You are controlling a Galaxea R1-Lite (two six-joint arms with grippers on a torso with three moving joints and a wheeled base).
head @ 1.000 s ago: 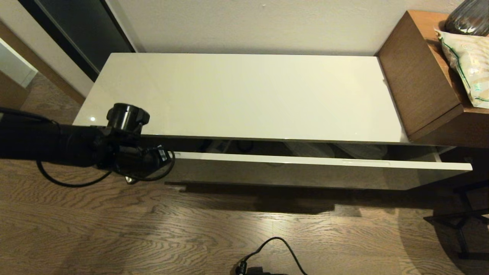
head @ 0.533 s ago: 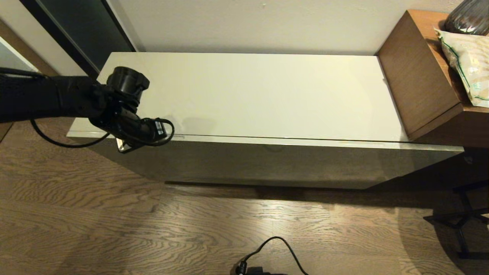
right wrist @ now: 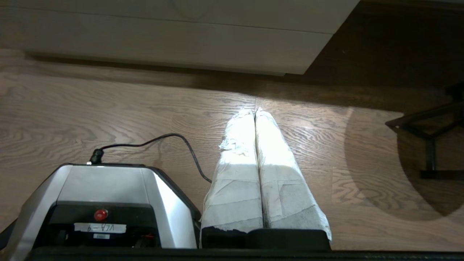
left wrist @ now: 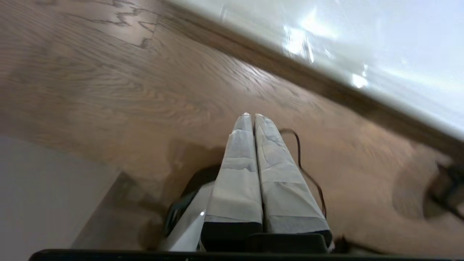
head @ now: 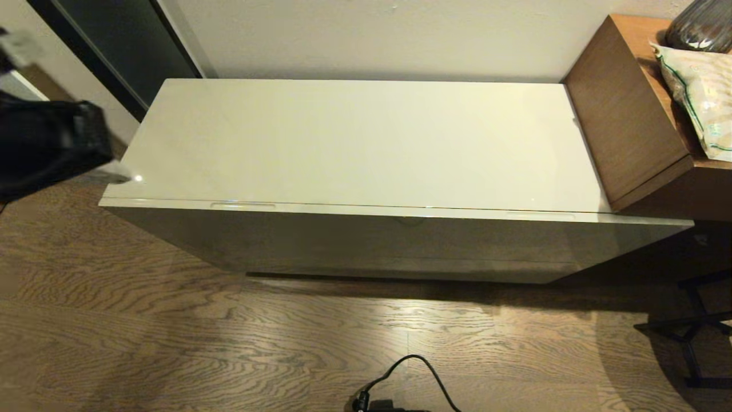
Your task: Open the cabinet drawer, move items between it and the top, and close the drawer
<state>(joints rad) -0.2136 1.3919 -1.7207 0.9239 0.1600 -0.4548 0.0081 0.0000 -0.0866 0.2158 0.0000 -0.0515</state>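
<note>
The cabinet drawer (head: 400,243) is shut, its front flush under the top (head: 354,143), with its two slim slots (head: 242,205) showing along the upper edge. The glossy cream top is bare. No tissue pack shows in any view. My left arm (head: 46,146) is a dark blur at the far left, beside the cabinet's left end and off it. The left gripper (left wrist: 250,116) is shut on nothing, hanging over the wooden floor. The right gripper (right wrist: 253,110) is also shut and empty, well above the floor, out of the head view.
A brown wooden desk (head: 629,114) abuts the cabinet's right end, with a printed bag (head: 700,91) and a dark vase (head: 703,26) on it. A black cable (head: 412,372) lies on the floor. Black stand legs (head: 686,332) sit at the right. My base (right wrist: 101,203) is below.
The drawer stood open a second ago, with the left gripper at its left end. It was pushed shut, and the left arm has since drawn away to the far left.
</note>
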